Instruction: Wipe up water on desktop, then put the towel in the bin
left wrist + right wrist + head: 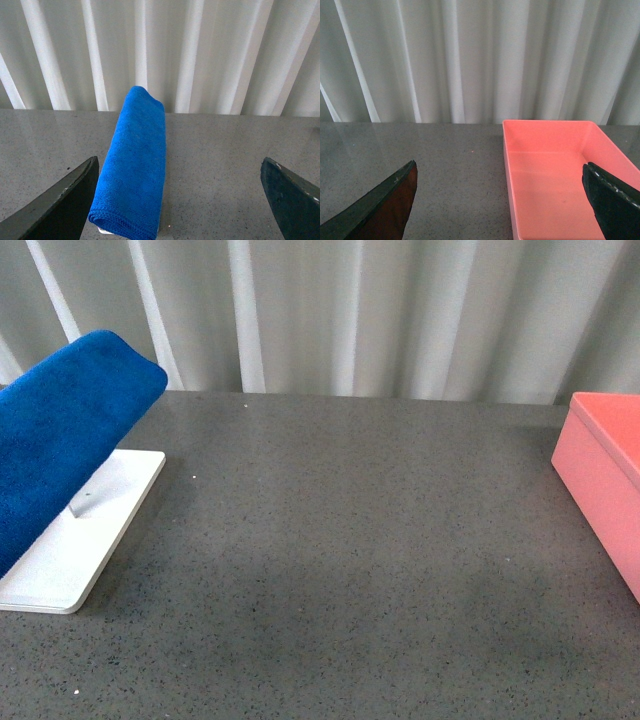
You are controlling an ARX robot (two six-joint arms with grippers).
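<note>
The folded towel [135, 165] rises above the desktop [240, 160], jaws wide apart.

table [380, 490]: dark grey with fine light and dark speckles, like stone; a faintly darker, blotchy area lies well apart from the bin, towards the towel
towel [60, 440]: bright blue, plain, no pattern
bin [600, 470]: salmon-pink, plain inside and out
tray [70, 560]: flat white, unpatterned
curtain [350, 310]: pale grey-white, with vertical light and shadow bands
left gripper [178, 165] jaws: dark grey to black
right gripper [498, 164] jaws: black, one with a reddish-brown cast
</note>
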